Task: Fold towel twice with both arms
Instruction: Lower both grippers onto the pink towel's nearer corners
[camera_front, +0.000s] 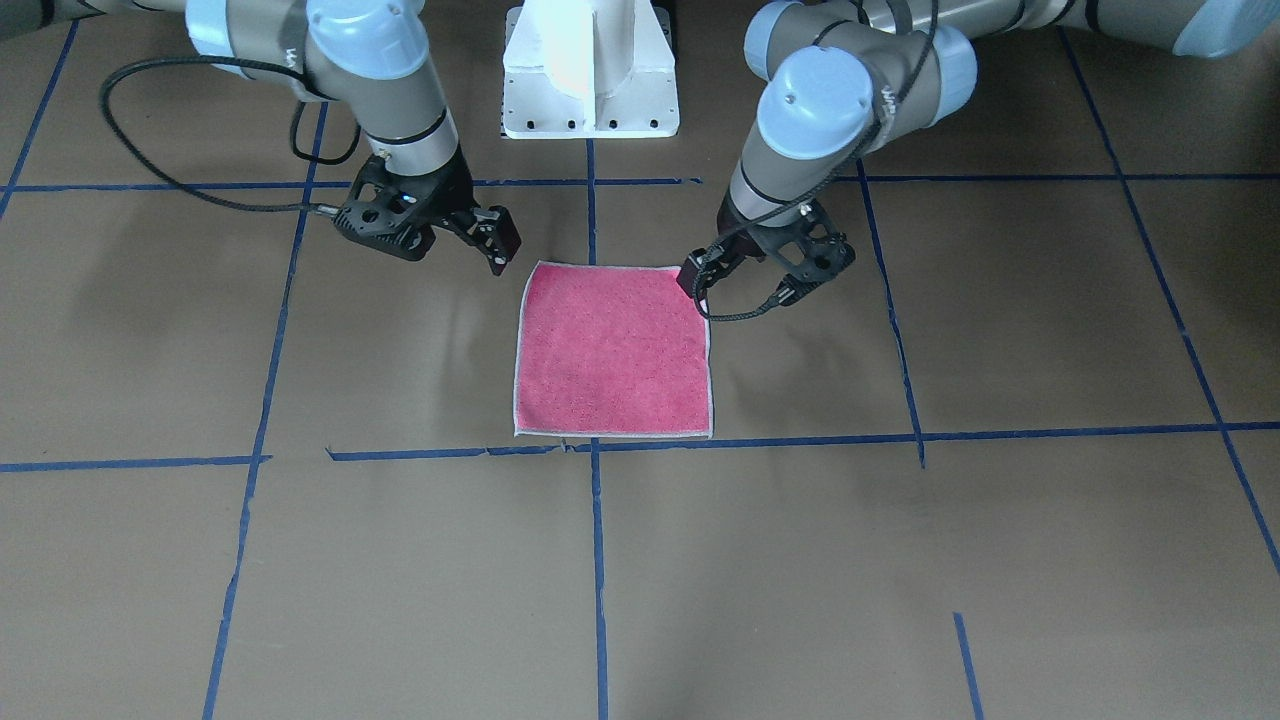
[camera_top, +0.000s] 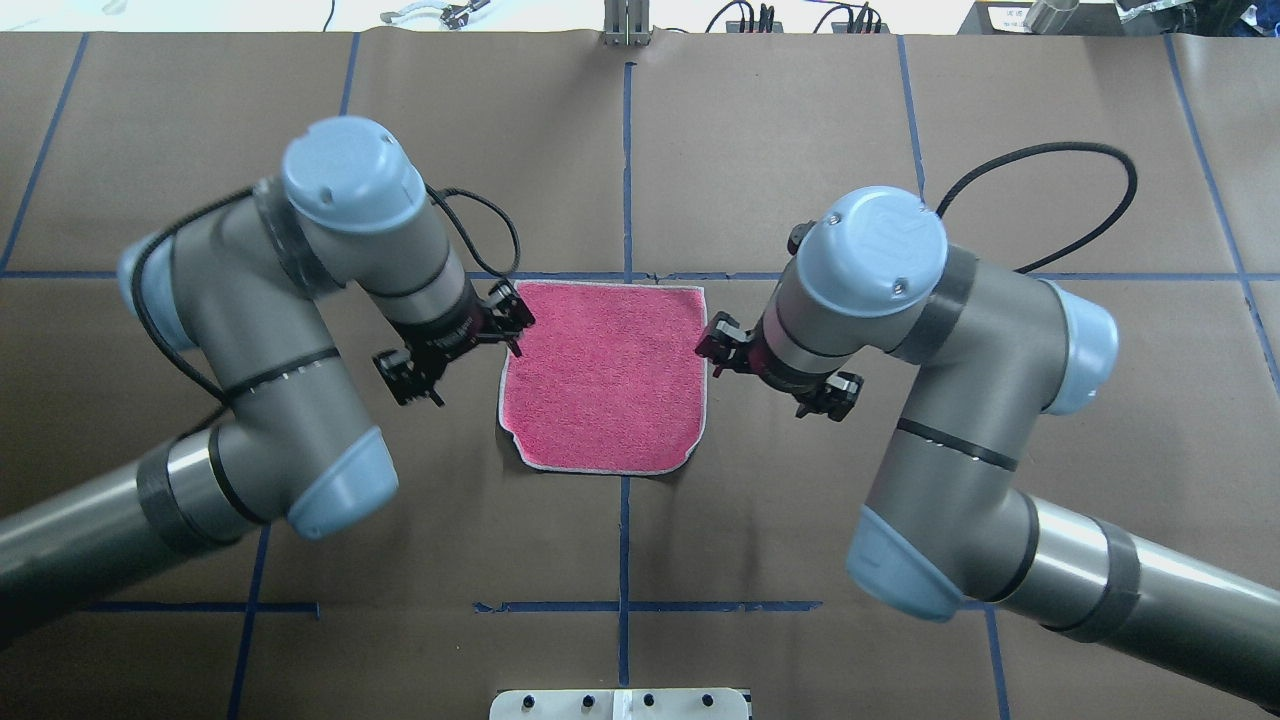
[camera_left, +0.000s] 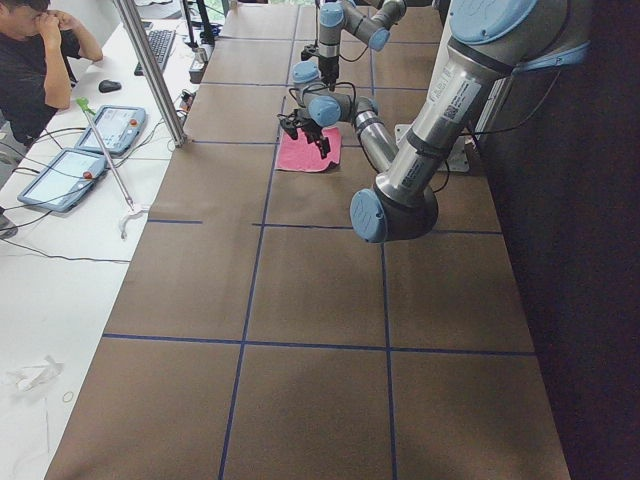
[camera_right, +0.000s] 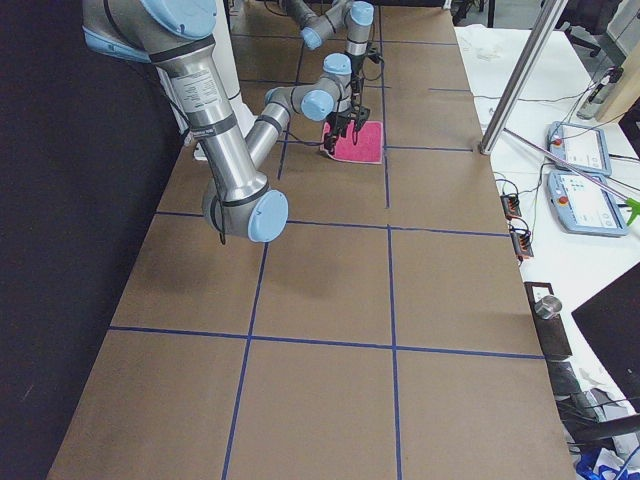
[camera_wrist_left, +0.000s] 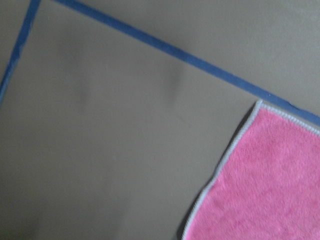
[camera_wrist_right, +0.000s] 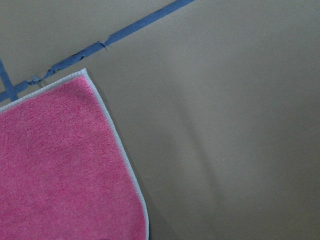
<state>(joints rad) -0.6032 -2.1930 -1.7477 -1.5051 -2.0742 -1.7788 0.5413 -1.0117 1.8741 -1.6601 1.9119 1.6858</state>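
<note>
Pink-red terry up: towel (camera_front: 612, 350) flat, unfolded, lying between the two grippers on the brown-paper table (camera_front: 900, 560). Agree? — M.

Agree. Pale stitched edging shows all round. The edge farthest from the grippers stops just short of a blue tape line (camera_front: 800, 440). — J.

State of left gripper (camera_front: 760, 272)? — M.

Jaws spread wide, holding nothing. Its inner finger (camera_front: 695, 278) sits at the towel corner nearest it. Well above, not touching. The rest of the cloth runs inboard and away from it. — J.

And right gripper (camera_front: 428, 238)? — M.

Also wide, empty. The finger on its towel side (camera_front: 497, 245) hangs just outboard of the opposite near corner, with a strip of bare paper between. Both wrist cameras look down on a towel edge with paper beside it. — J.

Behind the grippers? — M.

Only the white pedestal (camera_front: 590, 90), between the two arms and well apart from the cloth. — J.
</note>
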